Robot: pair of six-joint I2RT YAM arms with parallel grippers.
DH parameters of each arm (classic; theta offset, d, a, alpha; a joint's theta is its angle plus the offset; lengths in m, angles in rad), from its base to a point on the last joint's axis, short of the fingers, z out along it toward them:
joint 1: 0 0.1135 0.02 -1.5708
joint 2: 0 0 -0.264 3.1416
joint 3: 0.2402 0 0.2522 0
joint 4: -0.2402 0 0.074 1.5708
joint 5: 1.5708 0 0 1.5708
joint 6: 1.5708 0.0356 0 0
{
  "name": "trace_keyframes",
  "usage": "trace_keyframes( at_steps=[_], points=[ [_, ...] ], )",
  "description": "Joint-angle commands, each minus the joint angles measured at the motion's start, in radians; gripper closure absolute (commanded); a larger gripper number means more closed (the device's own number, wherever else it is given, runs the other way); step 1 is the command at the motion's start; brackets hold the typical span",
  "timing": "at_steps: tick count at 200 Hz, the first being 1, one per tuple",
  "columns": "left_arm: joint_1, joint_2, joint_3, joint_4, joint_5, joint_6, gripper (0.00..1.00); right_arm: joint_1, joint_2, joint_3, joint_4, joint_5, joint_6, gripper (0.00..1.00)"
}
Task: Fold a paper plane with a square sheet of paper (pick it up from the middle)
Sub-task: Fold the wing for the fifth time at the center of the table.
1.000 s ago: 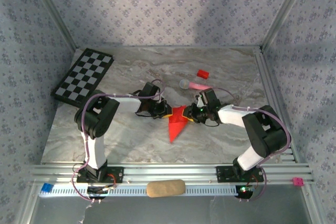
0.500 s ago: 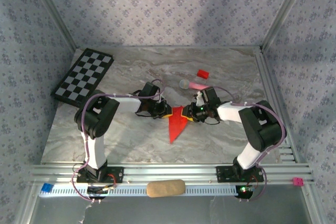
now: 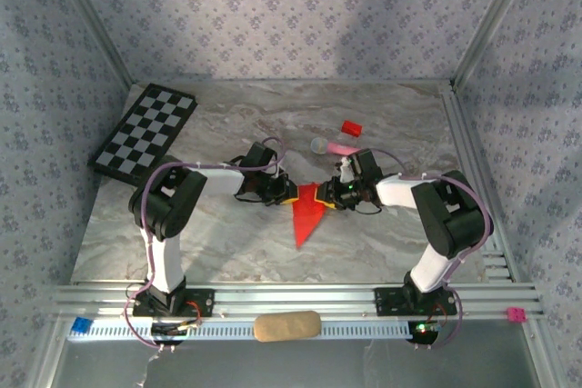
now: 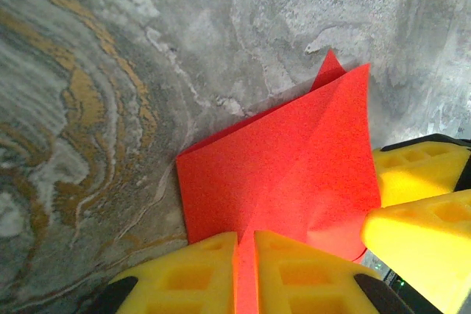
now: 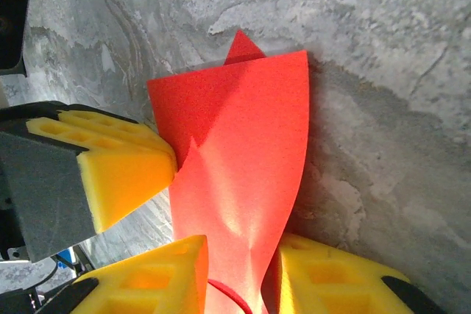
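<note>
Your left claw (image 4: 245, 244) clamps the wide end of the paper plane (image 3: 306, 212), and your right claw is part open around it, from the opposite side.

The paper plane (image 3: 306, 215) is plain bright red. The table (image 3: 218, 243) is grey marble with white swirls and ochre veins. The checkerboard (image 3: 145, 130) has black and white squares. The small block (image 3: 351, 127) is red, and the stick (image 3: 343, 147) is pink with a grey round head. The left gripper (image 4: 246, 248) and the right gripper (image 5: 237, 262) have bright yellow fingers. The walls (image 3: 291, 15) carry pale grey-blue floral wallpaper. The arms are black and white, with purple cables.
</note>
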Motion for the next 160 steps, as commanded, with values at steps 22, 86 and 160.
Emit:
trace_keyframes(
  at_steps=[22, 86, 160],
  points=[
    [0.014, -0.004, -0.004, -0.065, -0.034, 0.019, 0.84, -0.019, 0.026, 0.035, -0.050, -0.074, -0.068, 0.70],
    [0.017, -0.003, 0.001, -0.063, -0.031, 0.020, 0.84, -0.031, 0.036, 0.049, -0.070, -0.121, -0.112, 0.71],
    [0.016, -0.011, 0.003, -0.063, -0.028, 0.019, 0.84, -0.033, 0.056, 0.058, -0.061, -0.119, -0.102, 0.77]
  ],
)
